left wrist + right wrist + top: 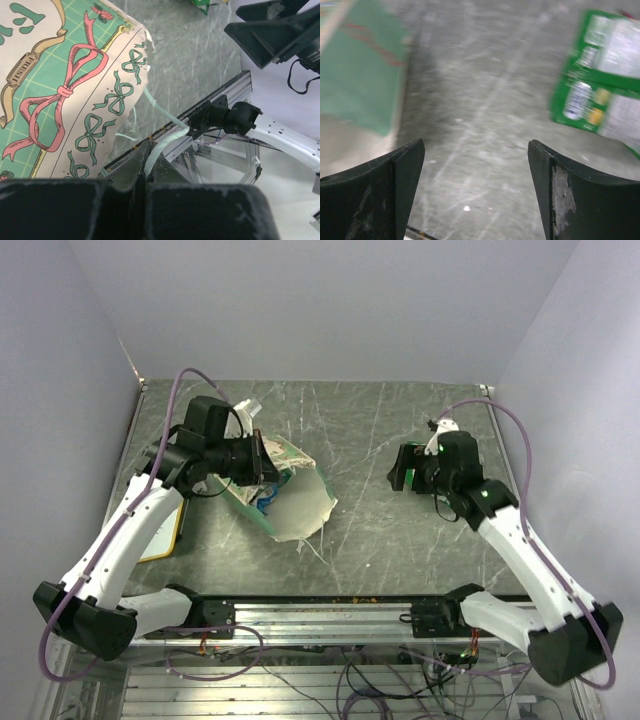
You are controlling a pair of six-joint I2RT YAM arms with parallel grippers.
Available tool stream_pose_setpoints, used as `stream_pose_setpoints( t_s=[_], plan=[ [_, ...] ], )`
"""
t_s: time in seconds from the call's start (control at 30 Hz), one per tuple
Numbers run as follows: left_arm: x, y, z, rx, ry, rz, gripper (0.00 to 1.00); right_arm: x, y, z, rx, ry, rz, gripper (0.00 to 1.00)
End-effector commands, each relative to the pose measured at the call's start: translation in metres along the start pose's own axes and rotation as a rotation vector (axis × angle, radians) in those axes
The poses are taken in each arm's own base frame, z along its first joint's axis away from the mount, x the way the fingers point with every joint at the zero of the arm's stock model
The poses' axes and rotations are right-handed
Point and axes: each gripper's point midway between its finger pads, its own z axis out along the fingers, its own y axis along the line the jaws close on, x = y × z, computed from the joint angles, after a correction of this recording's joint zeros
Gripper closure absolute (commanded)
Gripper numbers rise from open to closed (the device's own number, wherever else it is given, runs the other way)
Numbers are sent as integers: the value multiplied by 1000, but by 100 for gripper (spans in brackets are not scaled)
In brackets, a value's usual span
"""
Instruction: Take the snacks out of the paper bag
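The green paper bag (292, 496) lies tilted on the table at left of middle, its cream inside facing the camera. A bit of blue and green shows at its mouth (264, 502). My left gripper (262, 462) is at the bag's upper left. In the left wrist view it (147, 150) is shut on the thin pale string handle (161, 142), beside the bag's printed side (65, 90). My right gripper (396, 478) is open and empty (476, 150) high over the table. A green-and-white snack packet (602, 92) lies just beyond its right finger and shows in the top view too (409, 480).
A yellow-framed whiteboard (165, 532) lies at the left edge, partly under my left arm. The metal rail (330, 615) runs along the near edge. Grey walls close the table on three sides. The bag appears blurred at the left of the right wrist view (365, 85).
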Motion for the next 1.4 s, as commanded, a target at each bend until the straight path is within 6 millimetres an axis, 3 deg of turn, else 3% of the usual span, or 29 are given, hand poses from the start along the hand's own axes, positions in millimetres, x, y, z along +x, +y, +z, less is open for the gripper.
stream_pose_setpoints(
  t_s=[0.0,0.1,0.27,0.37,0.57,0.67,0.73,0.83,0.93,1.0,1.07,1.2,1.37],
  plan=[
    [7,-19,-10,82,-26,28,93,-17,89,-30,-458,-201,-163,19],
    [11,-13,-15,47,-40,9,93,-2,130,-39,-562,-228,-307,20],
    [19,10,-20,-68,-42,1,93,42,199,-41,-766,-219,-631,21],
    [26,27,-26,-167,-25,-5,93,63,229,-32,-815,-275,-804,21],
    [47,44,-38,-219,-55,-30,93,91,259,-3,-824,-460,-961,25],
    [56,49,-37,-207,-79,-61,93,105,272,11,-828,-485,-1032,33],
    [66,54,-28,-189,-52,-78,93,104,280,11,-831,-503,-1029,37],
    [75,58,-13,-165,6,-89,93,99,272,3,-821,-564,-980,41],
    [66,55,6,-125,14,-97,93,99,245,-5,-763,-586,-958,45],
    [55,44,22,-75,17,-110,93,103,223,-7,-717,-572,-947,48],
    [57,27,39,-33,42,-84,93,105,202,-13,-676,-570,-912,50],
    [92,18,63,-53,141,-35,93,106,172,-30,-648,-600,-852,52],
    [126,11,66,-17,180,-25,93,120,153,-28,-624,-551,-858,54]
  ],
)
